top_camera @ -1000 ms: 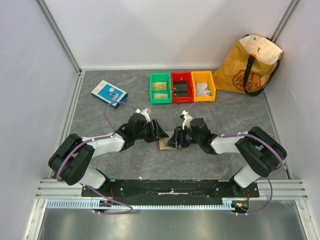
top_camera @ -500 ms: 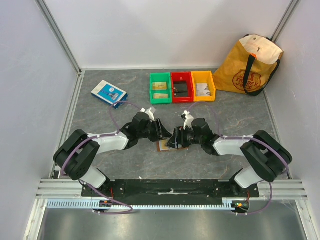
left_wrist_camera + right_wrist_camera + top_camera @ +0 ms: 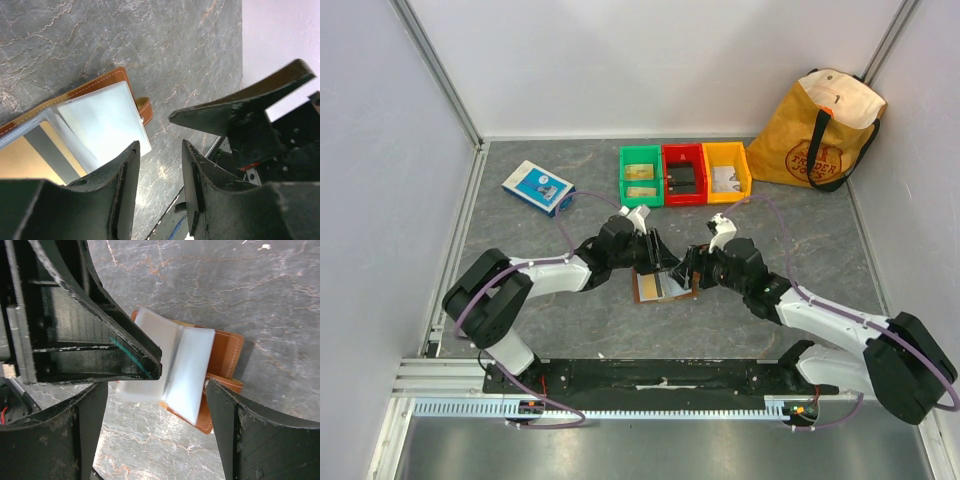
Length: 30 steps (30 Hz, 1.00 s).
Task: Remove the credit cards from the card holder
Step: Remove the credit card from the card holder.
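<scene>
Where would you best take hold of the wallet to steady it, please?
On the wallet, probably the brown leather rim beside the strap, coming in low from that outer side. The wallet lies open and flat, and there the leather juts out past the pale sleeves, which look loose and floppy.

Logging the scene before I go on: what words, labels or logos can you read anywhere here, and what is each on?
"TRADER JOE'S": round dark-red print on the yellow tote bag, small and only roughly legible.
Blue-and-white box: the print is too small to read.
Card holder and the card in its sleeve: no writing shows.
Coloured bins: nothing legible.
</scene>
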Each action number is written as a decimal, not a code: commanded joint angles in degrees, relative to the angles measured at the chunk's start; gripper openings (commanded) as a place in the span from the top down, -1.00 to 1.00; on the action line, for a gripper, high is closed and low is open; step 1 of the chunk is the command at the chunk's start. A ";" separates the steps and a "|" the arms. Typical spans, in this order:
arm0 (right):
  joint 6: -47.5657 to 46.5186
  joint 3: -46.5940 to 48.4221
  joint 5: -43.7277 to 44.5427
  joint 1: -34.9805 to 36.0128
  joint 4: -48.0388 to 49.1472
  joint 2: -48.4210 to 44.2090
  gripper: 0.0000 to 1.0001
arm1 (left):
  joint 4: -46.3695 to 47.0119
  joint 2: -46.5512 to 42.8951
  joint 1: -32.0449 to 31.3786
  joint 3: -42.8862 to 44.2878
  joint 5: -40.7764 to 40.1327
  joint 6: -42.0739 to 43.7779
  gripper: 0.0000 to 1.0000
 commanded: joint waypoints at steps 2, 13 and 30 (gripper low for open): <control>-2.12 -1.25 5.49 -0.07 -2.95 -3.98 -0.68 | 1.61 3.42 -1.00 2.83 1.28 -0.71 0.09; -6.51 -0.03 -1.36 0.37 -2.51 -2.33 -0.60 | -5.13 -2.45 -0.48 1.61 -5.56 4.28 0.03; -23.03 15.53 12.25 17.32 -7.26 16.92 -0.37 | -24.66 -28.83 6.73 -15.62 -19.72 13.44 0.00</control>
